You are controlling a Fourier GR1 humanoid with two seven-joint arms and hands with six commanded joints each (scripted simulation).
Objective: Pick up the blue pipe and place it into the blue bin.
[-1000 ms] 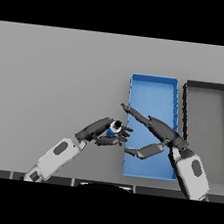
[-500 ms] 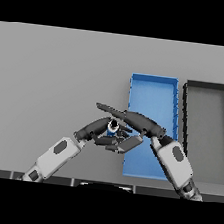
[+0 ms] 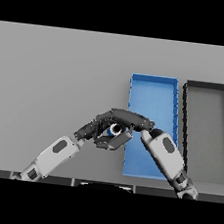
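The blue pipe, short with a pale round end facing me, is held just above the table, left of the blue bin. My left hand comes in from the lower left and grips the pipe from its left side. My right hand reaches across from the right. Its fingers arch over the top of the pipe and its thumb lies underneath. Most of the pipe's body is hidden between the two hands. My right forearm crosses the near part of the bin.
A dark grey bin stands right beside the blue bin, on its right. Both bins are long and run away from me. Grey table stretches to the left and back.
My right hand has swung left from over the bin and closed over the pipe held by my left hand. The left hand and pipe have barely moved.
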